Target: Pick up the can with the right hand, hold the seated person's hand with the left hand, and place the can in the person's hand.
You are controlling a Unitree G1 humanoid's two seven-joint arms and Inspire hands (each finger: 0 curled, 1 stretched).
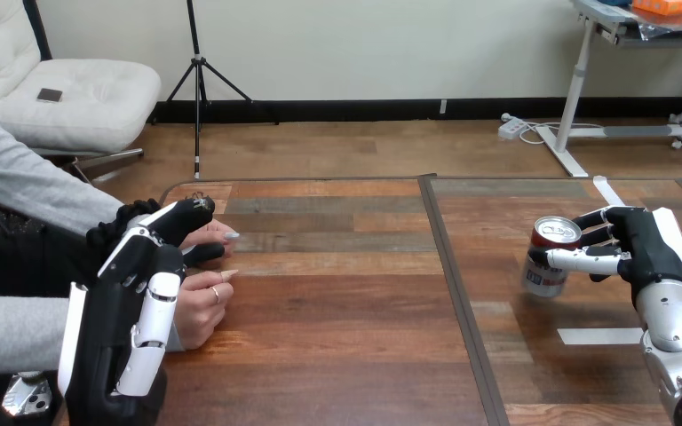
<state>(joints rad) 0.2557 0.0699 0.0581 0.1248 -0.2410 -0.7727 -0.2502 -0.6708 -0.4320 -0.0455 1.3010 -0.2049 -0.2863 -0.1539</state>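
A can with a silver top and a red and white body stands slightly tilted at the table's right side. My right hand is shut on it, thumb across its front and fingers behind. Whether the can's base still touches the wood I cannot tell. At the left edge, my left hand lies over the person's hands. Its fingers and thumb are apart in the air, holding nothing. The person's nearer hand rests on the table just beside my left palm.
The wooden table has a dark seam running front to back at its middle. A white tape strip lies near my right forearm and another at the far right.
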